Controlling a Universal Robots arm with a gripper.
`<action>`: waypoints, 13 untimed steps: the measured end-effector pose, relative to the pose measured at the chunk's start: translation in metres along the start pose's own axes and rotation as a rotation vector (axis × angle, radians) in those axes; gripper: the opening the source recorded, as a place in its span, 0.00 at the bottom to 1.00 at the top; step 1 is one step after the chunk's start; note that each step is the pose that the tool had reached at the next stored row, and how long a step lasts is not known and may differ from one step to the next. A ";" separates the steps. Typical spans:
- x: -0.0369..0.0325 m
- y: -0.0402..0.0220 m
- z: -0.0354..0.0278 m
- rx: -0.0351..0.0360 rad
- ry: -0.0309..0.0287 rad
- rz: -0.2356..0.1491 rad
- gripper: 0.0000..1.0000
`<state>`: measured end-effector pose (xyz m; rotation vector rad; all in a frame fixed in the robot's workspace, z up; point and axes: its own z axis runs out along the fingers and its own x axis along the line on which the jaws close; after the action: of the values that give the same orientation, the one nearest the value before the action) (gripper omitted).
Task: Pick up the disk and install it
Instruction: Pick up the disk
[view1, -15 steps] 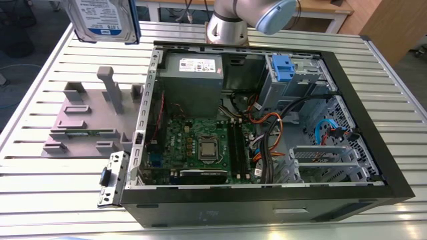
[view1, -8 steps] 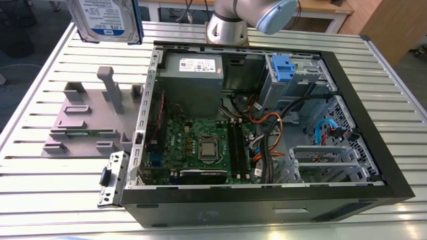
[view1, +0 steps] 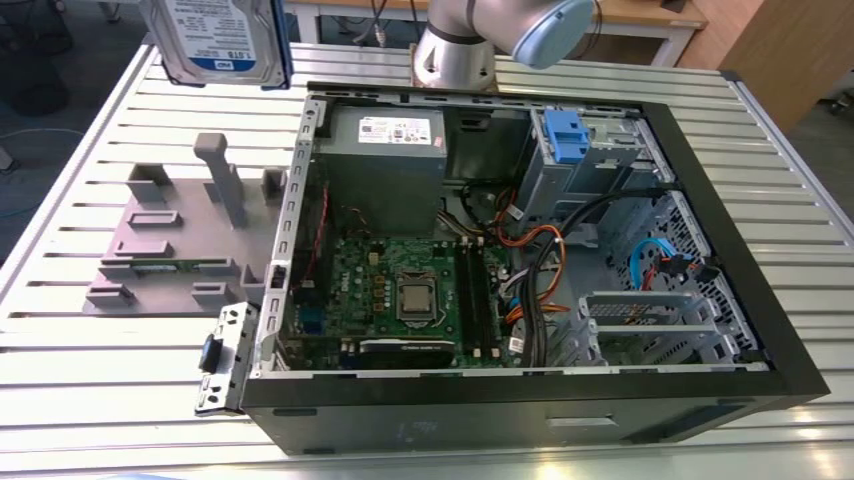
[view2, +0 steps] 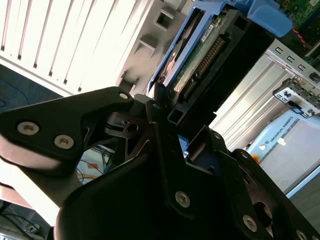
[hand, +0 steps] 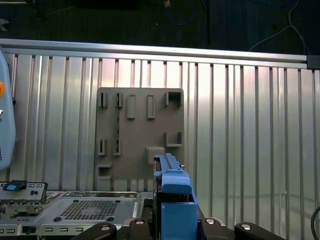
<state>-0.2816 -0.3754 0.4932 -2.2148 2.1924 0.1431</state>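
**The gripper (hand: 171, 222) held the disk (view1: 214, 35) up in the air, over the surface (view1: 120, 385).**
At the exterior view's left, the disk hung on its edge above the far corner of the metal surface, and its white-and-blue label faced the camera. Nearer the camera, the grey plastic stand (view1: 174, 240) lay on the surface with its posts pointing up. Just beside the stand, further right, sat the open computer case (view1: 534, 415). It had a grey power-supply box (view1: 380, 150) at the back and a green board (view1: 400, 280) in the middle. The robot arm (view1: 461, 45) stood behind the case. In the first wrist view, the gripper was clamped on the disk's blue bracket (hand: 172, 195), with a black finger on each side.
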 end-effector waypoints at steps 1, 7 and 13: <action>0.0000 -0.0007 0.0000 0.0001 0.0000 0.000 0.37; 0.0001 -0.0058 -0.0001 0.0001 0.0000 0.000 0.37; 0.0001 -0.0110 -0.0001 0.0001 -0.0001 0.000 0.37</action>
<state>-0.2705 -0.3754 0.4928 -2.2147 2.1923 0.1431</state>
